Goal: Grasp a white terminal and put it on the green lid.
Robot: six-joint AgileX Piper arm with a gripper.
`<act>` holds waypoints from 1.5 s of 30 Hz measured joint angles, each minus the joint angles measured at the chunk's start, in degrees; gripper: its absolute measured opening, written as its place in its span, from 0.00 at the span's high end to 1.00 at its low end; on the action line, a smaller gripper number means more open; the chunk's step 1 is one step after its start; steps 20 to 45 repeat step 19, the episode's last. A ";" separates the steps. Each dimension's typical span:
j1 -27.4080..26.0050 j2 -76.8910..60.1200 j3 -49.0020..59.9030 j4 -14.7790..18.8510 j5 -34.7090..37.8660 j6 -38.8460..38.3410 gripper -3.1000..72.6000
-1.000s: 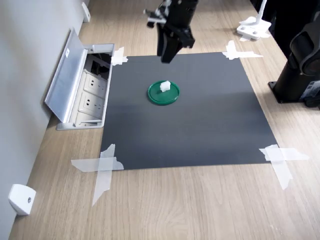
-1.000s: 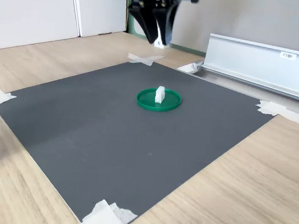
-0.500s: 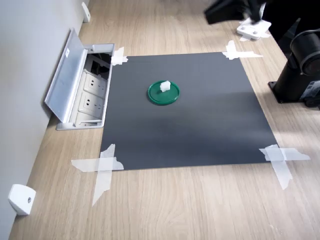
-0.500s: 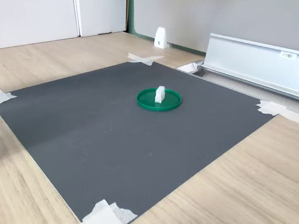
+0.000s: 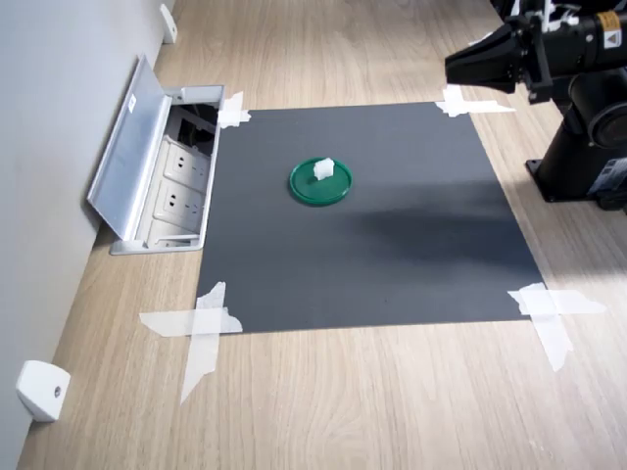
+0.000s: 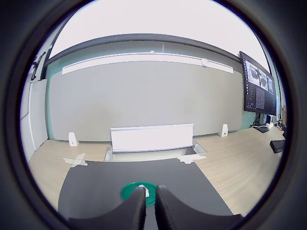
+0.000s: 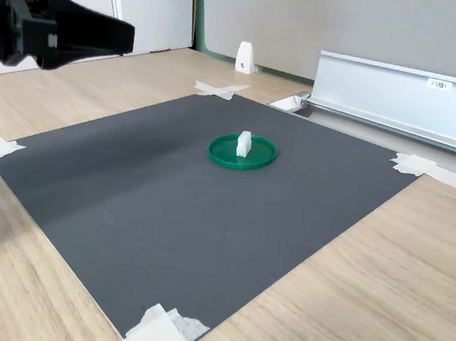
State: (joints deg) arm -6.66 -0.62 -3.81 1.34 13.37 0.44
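small label on the raised metal lid (image 7: 440, 84), print too small to read

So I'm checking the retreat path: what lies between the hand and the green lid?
Only bare dark mat. In the first exterior view nothing sits between the hand and the green lid, which holds the white terminal.

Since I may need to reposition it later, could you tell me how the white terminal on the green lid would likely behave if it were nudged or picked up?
The white terminal stands upright and narrow on the green lid, so a sideways nudge would probably tip it. It looks like tiny rigid plastic, likely very light. The lid's raised rim might stop it sliding off.
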 joint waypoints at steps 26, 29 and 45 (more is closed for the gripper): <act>0.00 0.00 2.76 -0.36 7.23 0.11 0.87; 0.00 0.00 2.76 -0.36 7.23 0.11 0.87; 0.00 0.00 2.76 -0.36 7.23 0.11 0.87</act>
